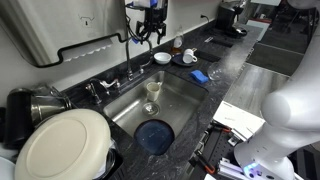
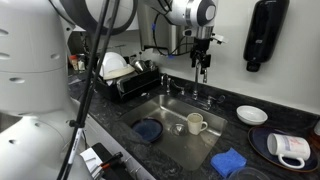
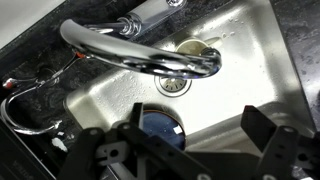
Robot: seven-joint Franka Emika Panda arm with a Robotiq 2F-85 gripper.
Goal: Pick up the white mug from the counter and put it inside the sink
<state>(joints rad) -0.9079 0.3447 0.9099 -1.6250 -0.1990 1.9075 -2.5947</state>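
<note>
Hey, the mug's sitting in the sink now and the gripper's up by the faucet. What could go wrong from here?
1. The open gripper hangs close above the curved faucet, so a careless move downward or sideways could clip it.
2. The white mug stands upright in the sink near a blue dish. A bump might tip it over.

Gripper (image 2: 203, 68) hangs in open air above the faucet (image 3: 140, 55). The spout arcs across the rear of the sink (image 3: 250, 95) and bars a straight drop there. Mug (image 3: 195, 48) stands near the back wall, partly hidden under the spout's end. Blue dish (image 3: 160, 125) covers the front floor. Steel around the drain (image 3: 173, 85), between the two, lies bare and reachable from above.
</note>
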